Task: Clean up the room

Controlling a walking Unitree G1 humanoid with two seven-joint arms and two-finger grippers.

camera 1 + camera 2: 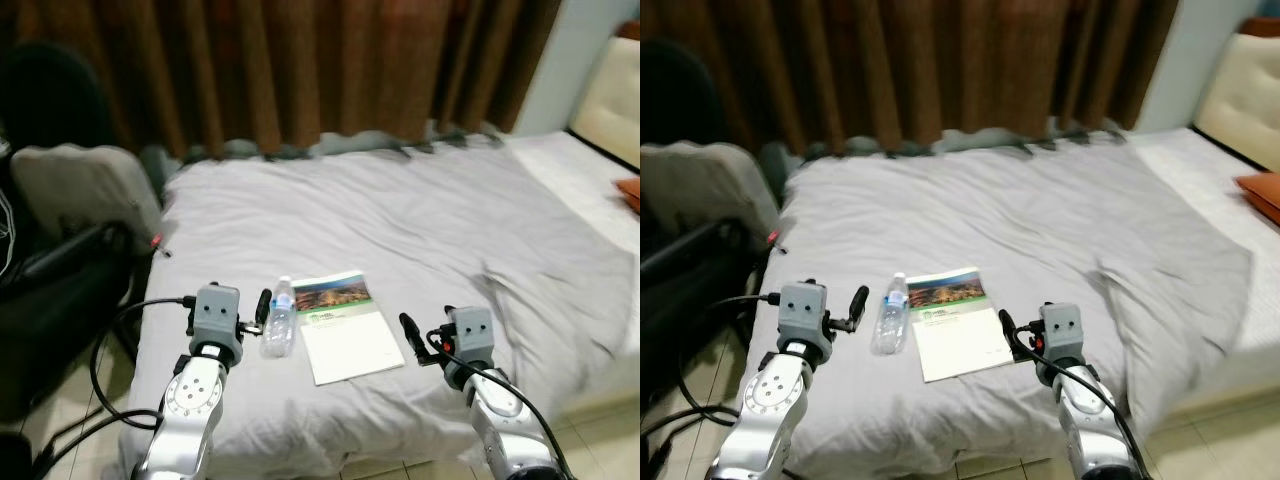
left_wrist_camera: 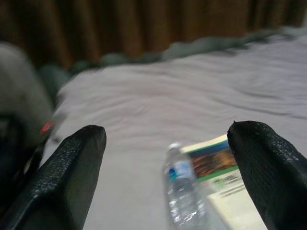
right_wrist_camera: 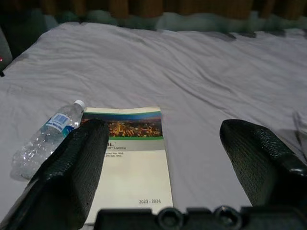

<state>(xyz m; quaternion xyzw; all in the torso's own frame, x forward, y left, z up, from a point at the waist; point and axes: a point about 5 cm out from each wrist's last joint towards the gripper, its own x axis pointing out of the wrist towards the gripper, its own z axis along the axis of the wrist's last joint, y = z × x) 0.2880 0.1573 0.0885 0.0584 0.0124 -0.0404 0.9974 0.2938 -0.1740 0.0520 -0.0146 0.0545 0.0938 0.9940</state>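
**Bottle and booklet lie on the bed between 2 open grippers**

A grey-sheeted bed spreads before the robot, with brown curtains behind its far edge. Near the bed's near edge lies a clear plastic water bottle on its side, cap pointing far. Just right of it, close beside it, lies a booklet with a photo band across its far end and a white lower cover.

The left gripper hovers just left of the bottle, and the left wrist view shows its 2 black fingers spread wide apart, holding nothing, with the bottle and the booklet's corner between them further off. The right gripper hangs just right of the booklet's near right corner; the right wrist view shows its fingers likewise parted and empty, and lets the cover's small print "2023 - 2024" be read, which the head views blur.

The head views take in a dark chair with a grey cushion at the far left, a small red item at the bed's left edge, and an orange pillow at the far right.
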